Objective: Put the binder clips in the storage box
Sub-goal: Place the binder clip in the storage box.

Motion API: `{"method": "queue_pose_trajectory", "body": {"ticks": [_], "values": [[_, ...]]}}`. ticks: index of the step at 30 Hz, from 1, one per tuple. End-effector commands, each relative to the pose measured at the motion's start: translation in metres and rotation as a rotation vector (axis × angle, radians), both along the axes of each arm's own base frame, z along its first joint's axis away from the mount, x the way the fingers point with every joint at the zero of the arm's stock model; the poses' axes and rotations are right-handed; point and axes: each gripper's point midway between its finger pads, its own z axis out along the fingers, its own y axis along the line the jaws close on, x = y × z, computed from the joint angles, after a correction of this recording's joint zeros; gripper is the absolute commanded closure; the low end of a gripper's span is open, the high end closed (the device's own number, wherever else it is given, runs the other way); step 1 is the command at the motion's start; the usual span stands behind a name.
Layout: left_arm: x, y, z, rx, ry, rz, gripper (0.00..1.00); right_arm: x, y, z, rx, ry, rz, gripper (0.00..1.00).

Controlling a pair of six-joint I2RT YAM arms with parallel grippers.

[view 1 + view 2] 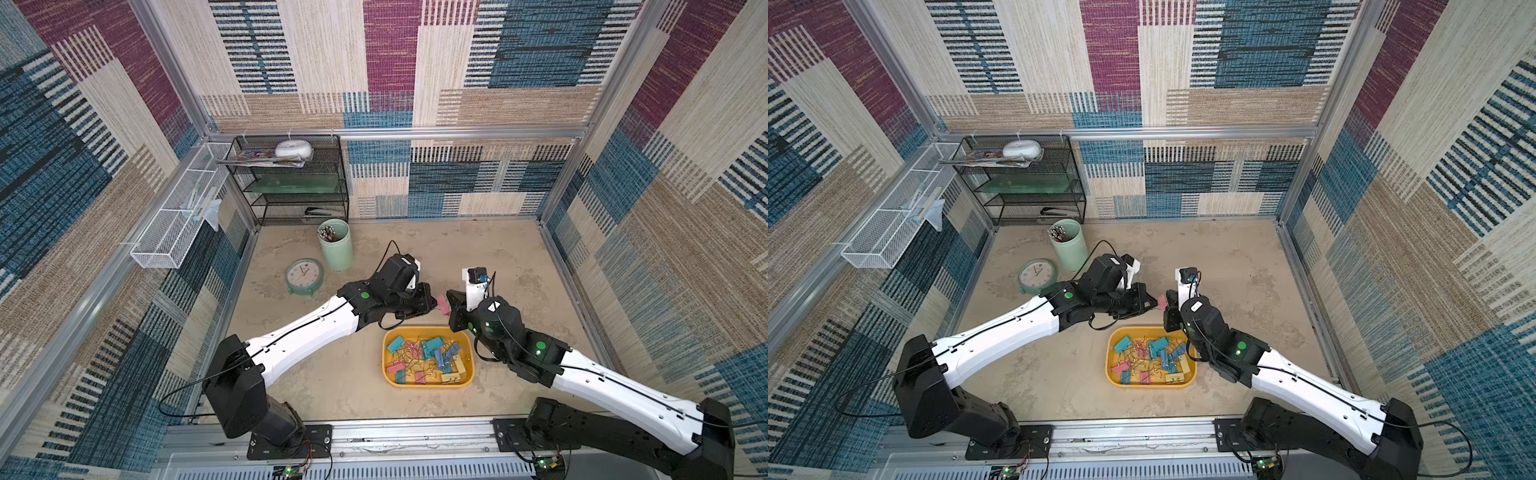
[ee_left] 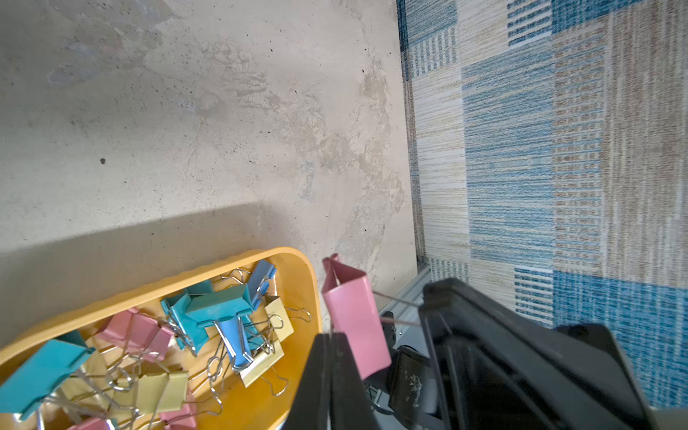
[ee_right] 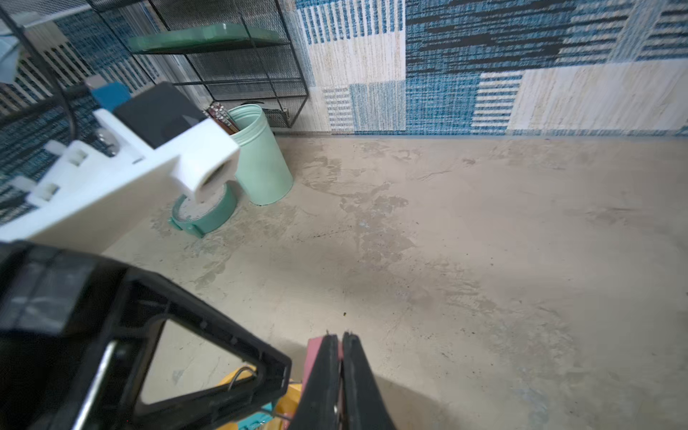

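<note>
Pink binder clip (image 2: 352,316) hangs just outside the storage box (image 2: 186,284) rim.
My left gripper (image 2: 329,346) pinches it; the right gripper (image 3: 340,357) looks nearly closed, and I cannot tell whether it grips.

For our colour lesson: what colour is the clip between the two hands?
The clip is pink; clearest in the left wrist view.

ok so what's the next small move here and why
Probably the right gripper lets go fully and backs off. The left gripper is shut on the pink binder clip, whose wire handles run into the right's barely parted jaws, not yet over the storage box.
</note>
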Motion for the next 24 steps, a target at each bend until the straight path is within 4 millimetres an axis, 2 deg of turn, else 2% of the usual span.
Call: {"method": "queue_pose_trajectory", "body": {"ticks": [1,4,5,8,12,15,18,21,22,24], "values": [[0.002,0.016,-0.006,0.109,-0.076,-0.013,1.00,-0.002,0.008,0.018,0.162,-0.014,0.024,0.36],[-0.003,0.041,-0.014,0.207,-0.130,-0.009,1.00,-0.002,0.001,0.028,0.229,0.018,0.039,0.03],[-0.007,0.048,-0.017,0.229,-0.143,-0.019,1.00,0.001,-0.005,0.027,0.248,0.040,0.029,0.01],[-0.026,0.066,-0.034,0.288,-0.138,-0.069,1.00,0.017,-0.034,0.019,0.317,0.135,-0.019,0.00],[-0.052,0.084,-0.062,0.396,-0.075,-0.124,1.00,0.029,-0.065,0.002,0.356,0.183,-0.086,0.00],[-0.060,0.095,-0.078,0.462,-0.046,-0.110,1.00,0.032,-0.072,-0.008,0.362,0.210,-0.101,0.00],[-0.059,0.107,-0.095,0.510,-0.032,-0.042,1.00,0.033,-0.070,-0.014,0.355,0.228,-0.093,0.01],[-0.059,0.101,-0.105,0.501,-0.028,-0.071,1.00,0.034,-0.070,-0.019,0.343,0.244,-0.094,0.00],[-0.060,0.098,-0.105,0.497,-0.029,-0.086,0.97,0.035,-0.071,-0.020,0.339,0.245,-0.099,0.00],[-0.060,0.091,-0.098,0.485,-0.056,-0.111,0.75,0.035,-0.072,-0.018,0.333,0.242,-0.099,0.00]]}}
